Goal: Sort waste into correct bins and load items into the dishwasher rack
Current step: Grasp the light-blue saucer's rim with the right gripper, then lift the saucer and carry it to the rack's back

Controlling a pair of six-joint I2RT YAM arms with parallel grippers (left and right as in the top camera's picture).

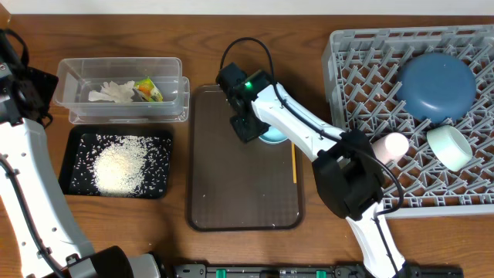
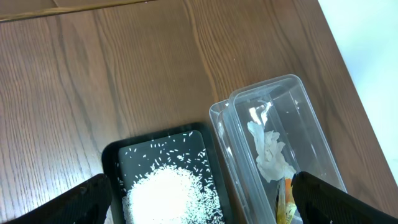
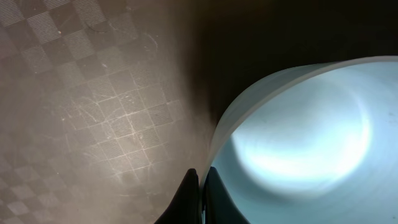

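While the small light-blue dish point(image 3: 298, 143) is being pinched at its rim by the 2 closed fingers of the right gripper point(image 3: 200, 186), it is being shown at centre frame in the overhead view, resting on the upper right part of the brown serving tray point(image 1: 239, 193). A thin yellow stick point(image 1: 294, 164) is being shown lying along that tray's right edge.

At upper left of the overhead frame, a crumpled white tissue point(image 1: 110, 93) and a yellow-green snack wrapper point(image 1: 149, 90) are being contained side by side in the clear plastic tub point(image 1: 77, 73). Just below the tub, white rice grains point(image 1: 120, 164) are being shown heaped and scattered in the black tray point(image 1: 71, 174).

At right, the grey dishwasher rack point(image 1: 363, 69) is being shown loaded with 3 items: the dark-blue plate point(image 1: 436, 85) at upper right, the mint-white bowl point(image 1: 450, 147) tilted just below it, and the pink cup point(image 1: 392, 147) near the rack's left edge, beside the right arm.

In the left wrist view, the jaws of the left gripper point(image 2: 202, 190) are being held wide apart above the black tray and the tub.
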